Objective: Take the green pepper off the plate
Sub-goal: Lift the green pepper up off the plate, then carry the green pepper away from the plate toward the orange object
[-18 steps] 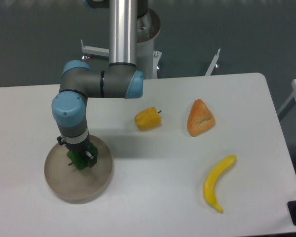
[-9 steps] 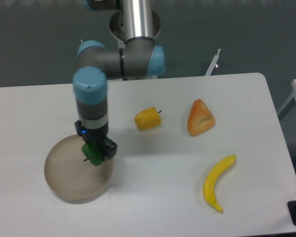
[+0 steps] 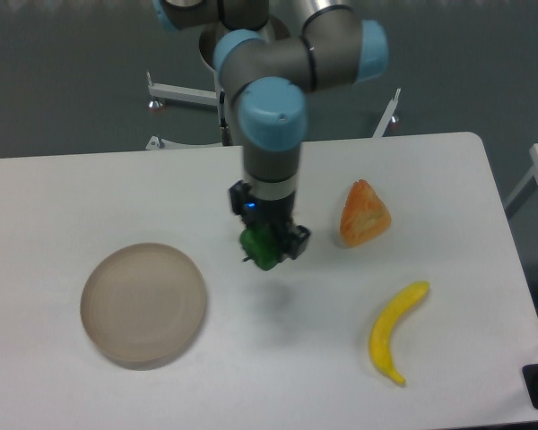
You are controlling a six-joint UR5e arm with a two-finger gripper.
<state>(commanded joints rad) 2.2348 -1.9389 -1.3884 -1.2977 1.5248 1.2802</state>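
My gripper [image 3: 267, 247] is shut on the green pepper [image 3: 259, 248], a small glossy dark-green toy that hangs in the air above the middle of the table. A faint shadow lies on the tabletop below it. The beige plate [image 3: 143, 304] sits at the front left, well to the left of the gripper, with nothing in it. The arm's wrist stands upright over the pepper and hides its top.
An orange-brown bread wedge [image 3: 363, 213] lies just right of the gripper. A yellow banana [image 3: 393, 331] lies at the front right. The table's right edge runs past them. The arm covers the spot behind the gripper.
The arm has lifted the green pepper off the plate and carried it right, to mid-table. The plate now holds nothing. The yellow-orange pepper seen earlier is now hidden behind the arm.
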